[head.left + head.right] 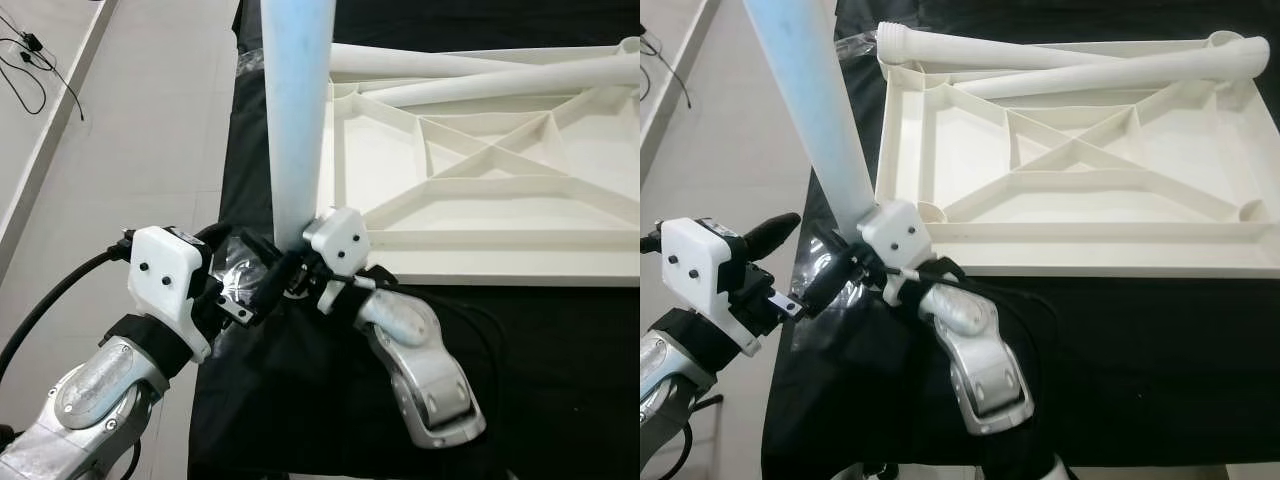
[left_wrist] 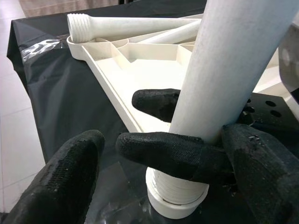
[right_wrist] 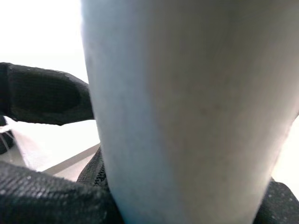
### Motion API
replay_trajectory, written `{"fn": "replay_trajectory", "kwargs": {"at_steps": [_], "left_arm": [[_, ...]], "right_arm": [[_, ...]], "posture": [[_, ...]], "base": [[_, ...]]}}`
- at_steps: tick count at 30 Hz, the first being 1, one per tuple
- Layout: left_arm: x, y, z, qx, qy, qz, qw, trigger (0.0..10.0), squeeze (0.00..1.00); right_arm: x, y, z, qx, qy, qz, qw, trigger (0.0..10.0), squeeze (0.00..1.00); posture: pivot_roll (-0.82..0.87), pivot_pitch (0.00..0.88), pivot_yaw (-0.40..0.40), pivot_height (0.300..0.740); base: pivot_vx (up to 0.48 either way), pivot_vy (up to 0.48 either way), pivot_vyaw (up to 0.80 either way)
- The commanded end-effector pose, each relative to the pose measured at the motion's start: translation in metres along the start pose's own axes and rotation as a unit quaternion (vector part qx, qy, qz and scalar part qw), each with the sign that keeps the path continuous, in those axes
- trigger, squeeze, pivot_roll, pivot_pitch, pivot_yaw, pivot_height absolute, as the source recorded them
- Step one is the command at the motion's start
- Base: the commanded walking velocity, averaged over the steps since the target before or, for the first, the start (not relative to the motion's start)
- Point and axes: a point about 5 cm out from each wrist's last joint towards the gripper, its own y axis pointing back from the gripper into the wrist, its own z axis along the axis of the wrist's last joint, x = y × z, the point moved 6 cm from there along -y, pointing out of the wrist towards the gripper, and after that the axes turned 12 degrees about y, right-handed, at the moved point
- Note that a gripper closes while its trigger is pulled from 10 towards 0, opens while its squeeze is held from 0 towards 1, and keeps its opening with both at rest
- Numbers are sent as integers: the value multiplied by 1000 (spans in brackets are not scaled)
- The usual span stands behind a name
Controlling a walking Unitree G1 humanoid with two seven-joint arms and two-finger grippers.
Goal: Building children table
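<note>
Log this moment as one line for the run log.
right hand: shut on upright table leg | left hand: open, beside leg base | tabletop: upside down on black sheet, two legs on top

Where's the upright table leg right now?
The upright table leg stands at the near-left corner of the upturned tabletop in the eye views, the right gripper clamped near its base and the left gripper just to its left.

Black sheet (image 1: pixel 560 360), tiled floor (image 1: pixel 150 130), cables (image 1: pixel 30 60)

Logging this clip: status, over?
Right gripper clamped on upright leg. Left gripper open beside it. Tabletop upside down, two legs lying across.
</note>
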Motion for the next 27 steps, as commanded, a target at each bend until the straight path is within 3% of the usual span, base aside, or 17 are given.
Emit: {"fn": "replay_trajectory", "kwargs": {"at_steps": [1,7,14,19,27], "left_arm": [[-5,0,-5,12,3,-16,1000,10000,0],[-6,-8,12,-8,-11,-42,999,10000,0],[-17,-16,58,-56,-27,-143,988,10000,0],[-18,-12,74,-54,-51,-187,980,10000,0],[2,2,63,8,-85,-172,981,10000,0]], "right_arm": [[26,25,-86,181,-42,19,982,10000,0],[33,29,-88,205,-27,-11,978,10000,0],[42,27,-94,215,-10,-12,976,10000,0],[44,25,-97,219,-8,-13,976,10000,0],[41,21,-102,225,-7,-20,974,10000,0]], "posture": [[16,416,54,740],[18,409,60,740],[18,379,72,740],[17,365,75,740],[20,355,81,740]], "base": [[0,0,0],[0,0,0],[0,0,0],[0,0,0],[0,0,0]]}}
